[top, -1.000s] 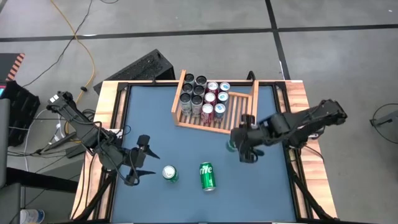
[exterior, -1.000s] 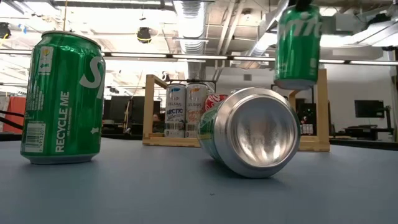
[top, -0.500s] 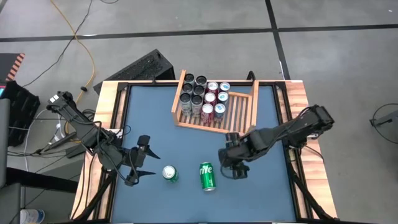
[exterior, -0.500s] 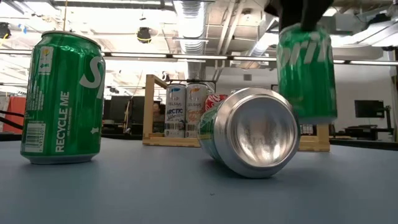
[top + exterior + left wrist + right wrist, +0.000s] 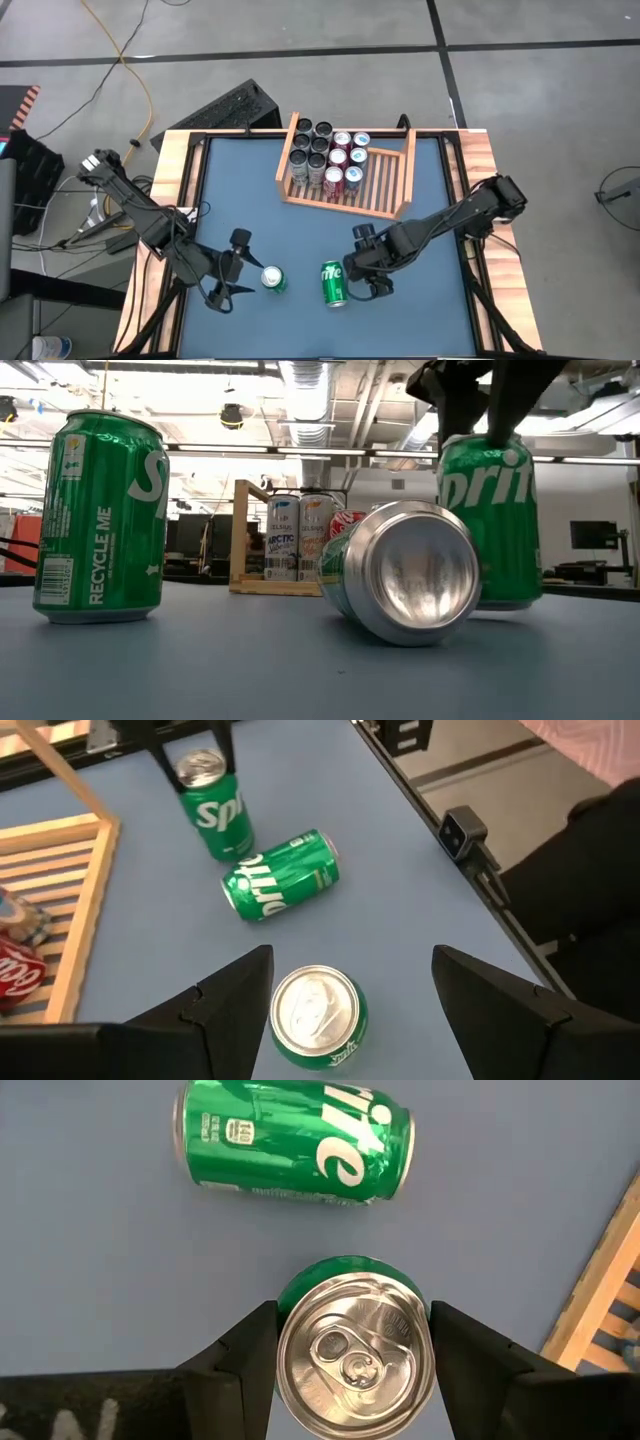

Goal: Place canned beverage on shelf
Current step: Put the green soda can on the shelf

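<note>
Right gripper [image 5: 352, 1342] clamped on upright green can [image 5: 355, 1355], fallen can [image 5: 292, 1142] just beside; shelf [image 5: 345, 202] beyond, nearer right arm. Left gripper [image 5: 350, 982] apart, not yet around second upright can [image 5: 318, 1018].

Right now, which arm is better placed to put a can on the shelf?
Probably right: the right end effector grips an upright Sprite can and sits nearer the shelf. The left end effector is open, the other can not yet gripped.
</note>
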Controlling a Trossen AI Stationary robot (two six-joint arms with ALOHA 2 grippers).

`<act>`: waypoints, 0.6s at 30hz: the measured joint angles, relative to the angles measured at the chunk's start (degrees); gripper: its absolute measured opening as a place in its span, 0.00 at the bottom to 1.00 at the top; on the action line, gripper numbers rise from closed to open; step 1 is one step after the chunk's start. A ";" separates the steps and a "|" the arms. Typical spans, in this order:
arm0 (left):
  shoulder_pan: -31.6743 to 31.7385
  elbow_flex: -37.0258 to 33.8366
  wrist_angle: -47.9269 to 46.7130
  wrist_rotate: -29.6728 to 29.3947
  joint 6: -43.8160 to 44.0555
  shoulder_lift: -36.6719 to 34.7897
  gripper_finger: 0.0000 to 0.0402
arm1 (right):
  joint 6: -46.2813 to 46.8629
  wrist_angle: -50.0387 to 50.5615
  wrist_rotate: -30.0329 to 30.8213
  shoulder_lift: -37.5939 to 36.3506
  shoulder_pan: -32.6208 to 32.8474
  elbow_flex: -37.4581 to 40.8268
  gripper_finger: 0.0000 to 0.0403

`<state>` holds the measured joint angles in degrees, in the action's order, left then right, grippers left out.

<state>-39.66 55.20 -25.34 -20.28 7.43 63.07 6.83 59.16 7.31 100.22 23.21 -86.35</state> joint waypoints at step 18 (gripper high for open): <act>0.17 0.00 6.69 3.29 -6.41 0.65 0.65 | 5.92 -6.83 -2.51 -3.49 -2.99 8.04 0.59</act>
<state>-39.48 55.20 -18.65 -16.99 1.02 63.72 12.75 52.33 4.80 96.73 20.22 -78.30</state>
